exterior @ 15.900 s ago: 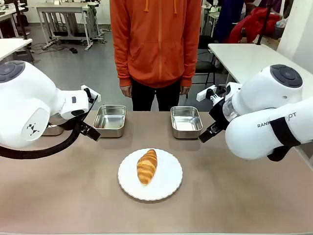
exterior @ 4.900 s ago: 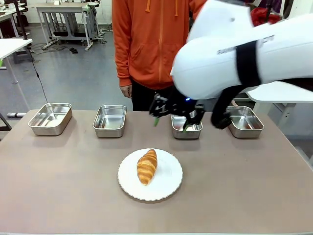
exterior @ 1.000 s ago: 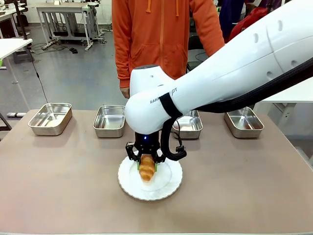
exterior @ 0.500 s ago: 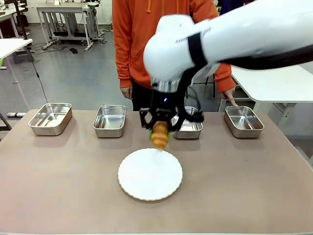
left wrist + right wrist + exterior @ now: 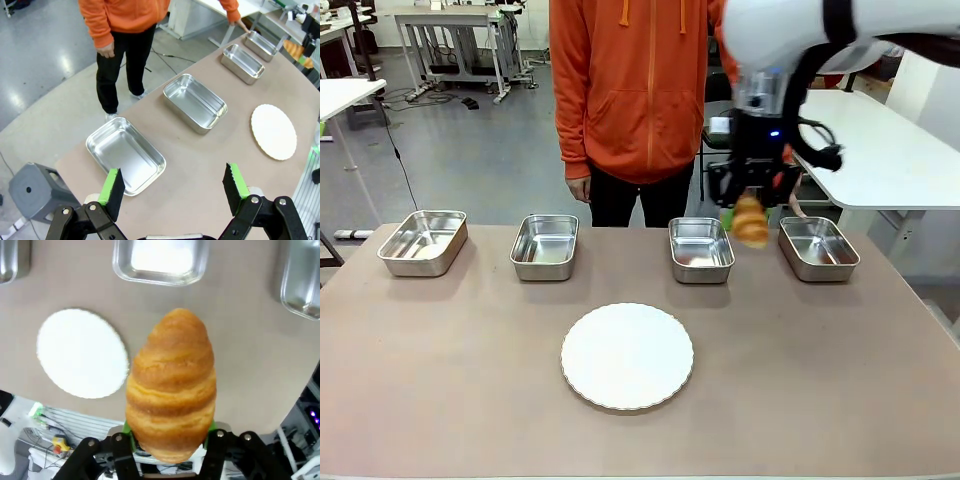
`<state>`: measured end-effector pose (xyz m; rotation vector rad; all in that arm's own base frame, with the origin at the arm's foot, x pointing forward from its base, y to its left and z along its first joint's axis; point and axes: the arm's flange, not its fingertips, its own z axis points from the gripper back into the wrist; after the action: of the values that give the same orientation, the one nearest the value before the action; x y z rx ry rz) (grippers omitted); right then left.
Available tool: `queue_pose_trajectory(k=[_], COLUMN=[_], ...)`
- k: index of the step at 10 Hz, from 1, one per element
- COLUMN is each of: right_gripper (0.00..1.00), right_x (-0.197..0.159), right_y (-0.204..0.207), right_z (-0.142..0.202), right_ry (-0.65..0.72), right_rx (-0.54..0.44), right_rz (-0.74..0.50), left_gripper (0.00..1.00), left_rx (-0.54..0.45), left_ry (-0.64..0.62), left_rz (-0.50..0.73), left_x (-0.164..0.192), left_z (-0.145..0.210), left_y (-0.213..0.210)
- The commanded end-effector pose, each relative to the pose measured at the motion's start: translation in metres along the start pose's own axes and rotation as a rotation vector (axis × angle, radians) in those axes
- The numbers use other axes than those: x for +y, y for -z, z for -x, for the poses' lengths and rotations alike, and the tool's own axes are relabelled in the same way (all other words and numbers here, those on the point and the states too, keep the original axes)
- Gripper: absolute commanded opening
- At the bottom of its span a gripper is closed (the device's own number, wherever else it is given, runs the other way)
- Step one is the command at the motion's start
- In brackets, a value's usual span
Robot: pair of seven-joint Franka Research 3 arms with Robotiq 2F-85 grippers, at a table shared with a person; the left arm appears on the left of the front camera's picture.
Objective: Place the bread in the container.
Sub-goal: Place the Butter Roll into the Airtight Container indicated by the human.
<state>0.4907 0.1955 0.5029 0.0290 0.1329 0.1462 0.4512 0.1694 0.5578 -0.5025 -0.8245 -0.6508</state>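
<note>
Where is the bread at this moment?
Front view, right of centre: the bread hangs clear of the table, gripped by the right end effector, above the gap between the third pan and the rightmost pan.

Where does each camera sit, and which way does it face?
Front view: fixed on the robot's side, faces across the table at the person; right claw holds the bread aloft.
Left wrist view: high over the table's left end, looks down at four pans; open left claw below.
Right wrist view: looks down past the gripped bread.
Shared: the plate.
</note>
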Motion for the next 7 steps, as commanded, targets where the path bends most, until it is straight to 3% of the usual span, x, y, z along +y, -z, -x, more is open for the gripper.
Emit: queue_pose_trajectory(k=[1, 2, 5, 6, 7], right_gripper=[0.58, 0.58, 0.58, 0.58, 0.58], right_x=[-0.024, 0.0, 0.0, -0.008, -0.045], right_y=[0.016, 0.0, 0.0, 0.006, -0.002], right_z=[-0.014, 0.0, 0.0, -0.005, -0.026], right_ry=[-0.024, 0.0, 0.0, -0.019, 0.019], right_rx=[-0.046, 0.0, 0.0, -0.001, 0.01], right_rz=[-0.016, 0.0, 0.0, 0.002, -0.033], left_gripper=[1.0, 1.0, 1.0, 1.0, 1.0], left_rx=[-0.014, -0.014, -0.014, -0.014, -0.014], left_ry=[0.007, 0.007, 0.007, 0.007, 0.007], left_rz=[0.006, 0.006, 0.006, 0.006, 0.006], left_x=[-0.001, -0.001, -0.001, -0.001, -0.001], left_z=[-0.001, -0.001, -0.001, -0.001, -0.001], left_y=[0.0, 0.0, 0.0, 0.0, 0.0])
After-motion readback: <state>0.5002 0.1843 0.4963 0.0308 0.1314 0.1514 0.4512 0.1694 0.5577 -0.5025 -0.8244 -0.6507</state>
